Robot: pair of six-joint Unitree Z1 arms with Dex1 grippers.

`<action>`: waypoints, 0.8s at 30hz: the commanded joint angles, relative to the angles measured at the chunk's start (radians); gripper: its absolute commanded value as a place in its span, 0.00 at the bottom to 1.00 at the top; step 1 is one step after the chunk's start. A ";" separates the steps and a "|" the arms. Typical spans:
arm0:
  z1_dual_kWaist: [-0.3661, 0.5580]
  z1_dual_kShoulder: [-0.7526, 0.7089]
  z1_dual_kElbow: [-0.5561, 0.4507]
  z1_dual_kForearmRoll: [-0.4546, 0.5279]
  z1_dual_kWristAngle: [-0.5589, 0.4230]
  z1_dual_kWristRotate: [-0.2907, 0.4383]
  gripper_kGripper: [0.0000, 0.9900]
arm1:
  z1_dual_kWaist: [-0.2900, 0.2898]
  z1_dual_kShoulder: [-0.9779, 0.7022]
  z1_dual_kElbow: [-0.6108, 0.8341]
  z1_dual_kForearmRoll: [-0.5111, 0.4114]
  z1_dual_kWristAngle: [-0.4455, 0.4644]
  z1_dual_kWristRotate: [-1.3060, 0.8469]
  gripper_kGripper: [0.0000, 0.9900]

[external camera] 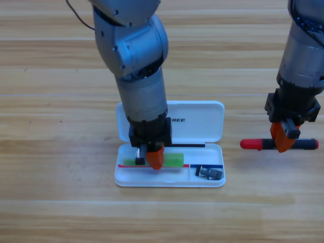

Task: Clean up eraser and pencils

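The green pencil (172, 160) is a translucent bright green stick, lying flat in the long left compartment of the open white case (202, 132), its long axis running left to right along the case's length; only its right part and a sliver at the left show, the middle being hidden by the left gripper (150, 158), so which end points where cannot be told. The left gripper points down into that compartment directly over the green pencil, and whether its jaws are released or clenched on the stick cannot be told. The eraser (209, 173) is a small, short dark block lying in the small compartment at the case's right end, its long axis roughly left to right, slightly tilted. The black pencil (307, 144) has a black body and a red end; it is seen against the wooden surface (61, 202) well to the right of the case, outside it, with its long axis left to right and the red end pointing toward the case. The right gripper (283, 143) points down at the middle of the black pencil, hiding that part, and whether it is grasping the stick or merely over it cannot be told.
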 commanded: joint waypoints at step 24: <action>-0.030 0.053 0.010 0.016 -0.017 -0.023 1.00 | 0.035 0.015 -0.015 0.018 -0.009 0.019 0.00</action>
